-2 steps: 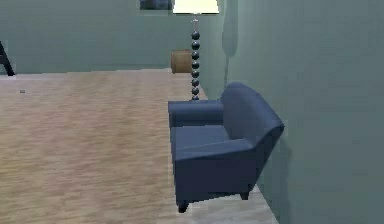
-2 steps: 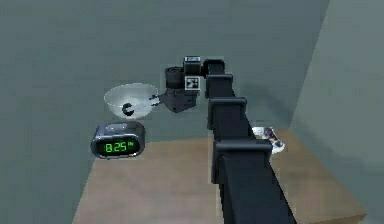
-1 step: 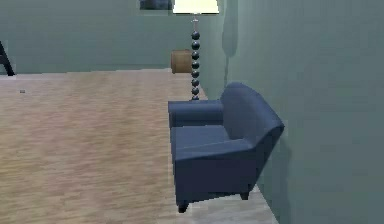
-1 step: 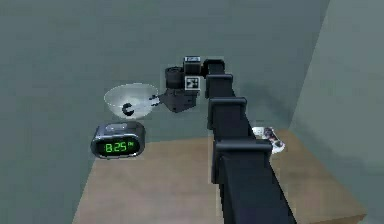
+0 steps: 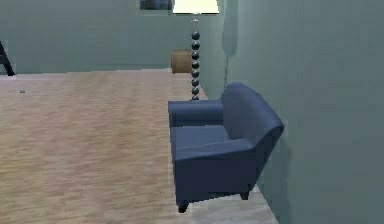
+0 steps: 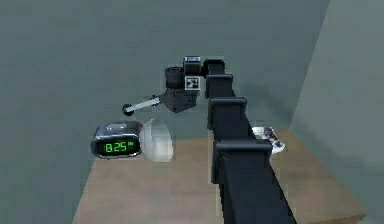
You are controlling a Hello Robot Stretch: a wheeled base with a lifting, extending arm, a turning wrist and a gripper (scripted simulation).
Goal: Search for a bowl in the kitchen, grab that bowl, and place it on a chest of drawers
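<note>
In the arm side view my arm (image 6: 235, 130) reaches out over a wooden top (image 6: 130, 190) set against a grey-green wall. The gripper (image 6: 137, 105) is at its far end, fingers pointing toward the view's left. Just below the fingers is a whitish, rounded, bowl-like thing (image 6: 157, 140), on its side at the back of the wooden top. I cannot tell whether the gripper holds anything, or whether it touches the whitish thing.
A digital clock (image 6: 114, 141) with green digits stands beside the whitish thing; a small grey-and-white object (image 6: 268, 138) lies right of the arm. Ahead, a blue armchair (image 5: 222, 140) stands against the wall, with a floor lamp (image 5: 196, 45) and a small wooden box (image 5: 180, 62) behind it. Wood floor (image 5: 80, 140) spreads left.
</note>
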